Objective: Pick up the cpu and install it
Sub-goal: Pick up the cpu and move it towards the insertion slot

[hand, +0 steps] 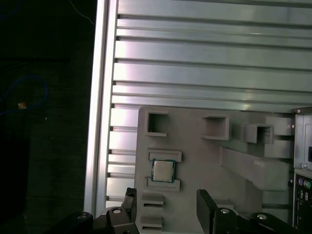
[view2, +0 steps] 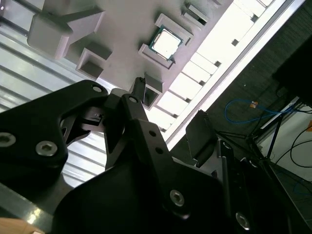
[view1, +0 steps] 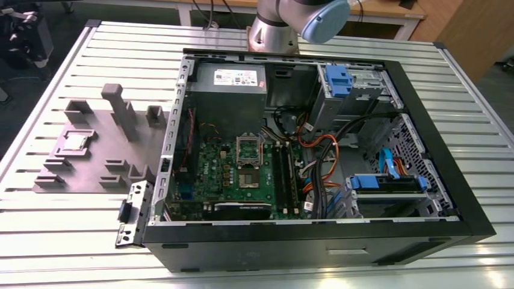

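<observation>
The cpu (view1: 76, 141) is a small silvery square chip lying flat in a holder on the grey fixture plate (view1: 96, 171), at the exterior view's left beside the computer case. Both wrist views show the cpu (view2: 165, 41) (hand: 163, 170) seated between two low grey blocks. My gripper (hand: 167, 197) (view2: 168, 105) hangs some way above the fixture plate, open, with nothing between its black fingers (hand: 206, 202). It is clear of the chip. The silver socket frame (view1: 249, 147) sits on the green motherboard inside the case.
The open black computer case (view1: 449, 150) holds cables, memory slots and blue-tabbed drive bays (view1: 386, 183). Tall grey blocks (view1: 120, 108) rise from the fixture plate. The slatted aluminium table's edge (hand: 100, 97) borders dark floor with a blue cable (view2: 243, 109). The arm's base (view1: 273, 27) stands behind the case.
</observation>
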Controlling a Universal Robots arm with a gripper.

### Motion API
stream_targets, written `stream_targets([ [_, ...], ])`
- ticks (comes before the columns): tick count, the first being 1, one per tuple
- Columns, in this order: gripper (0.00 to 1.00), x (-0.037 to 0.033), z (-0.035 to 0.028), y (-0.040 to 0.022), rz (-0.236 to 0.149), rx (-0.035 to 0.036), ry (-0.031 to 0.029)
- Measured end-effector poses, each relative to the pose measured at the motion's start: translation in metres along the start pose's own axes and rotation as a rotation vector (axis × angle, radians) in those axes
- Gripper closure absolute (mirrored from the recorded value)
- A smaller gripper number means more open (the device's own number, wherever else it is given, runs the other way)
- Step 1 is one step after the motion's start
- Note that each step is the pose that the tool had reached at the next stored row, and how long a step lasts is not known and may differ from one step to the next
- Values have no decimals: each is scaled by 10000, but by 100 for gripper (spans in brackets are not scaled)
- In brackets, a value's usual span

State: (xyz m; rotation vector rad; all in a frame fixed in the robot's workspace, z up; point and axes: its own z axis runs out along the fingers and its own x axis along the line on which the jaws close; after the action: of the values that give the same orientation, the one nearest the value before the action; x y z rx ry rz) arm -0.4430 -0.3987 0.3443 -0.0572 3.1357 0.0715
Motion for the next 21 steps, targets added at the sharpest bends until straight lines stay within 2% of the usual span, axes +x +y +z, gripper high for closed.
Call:
stream_targets([
  [12,40,0,48,-9,0,-1,-2],
  [17,40,1,101,-18,0,0,2],
  [21,40,1,168,-22,0,0,3],
])
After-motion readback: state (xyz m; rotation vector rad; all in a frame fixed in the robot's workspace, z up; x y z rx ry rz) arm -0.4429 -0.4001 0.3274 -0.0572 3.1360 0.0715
